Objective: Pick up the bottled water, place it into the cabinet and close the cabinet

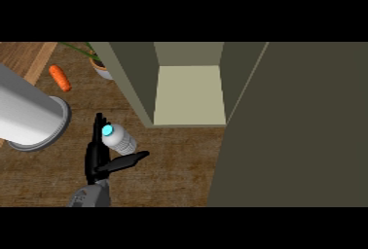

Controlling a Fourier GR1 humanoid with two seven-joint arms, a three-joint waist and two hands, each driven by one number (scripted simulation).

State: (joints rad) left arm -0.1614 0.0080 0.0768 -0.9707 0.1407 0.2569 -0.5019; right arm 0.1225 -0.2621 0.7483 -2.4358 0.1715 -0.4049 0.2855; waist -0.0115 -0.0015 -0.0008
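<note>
An open cabinet (134, 82) fills the upper middle, its pale shelf bare. Its dark door (302, 126) stands swung out and covers the right side. A wooden counter (179, 165) lies below.

At the left edge is a large white cylinder (25, 114). The left hand (97, 158) rises from the lower edge on a grey forearm. Its fingers (96, 131) are straight and pressed together, and its thumb is spread wide to the right.

The bottled water (120, 141), blue cap upward, sits in that fork. It touches the fingers, left of the cabinet and outside it.

A carrot (60, 78) lies at upper left.
</note>
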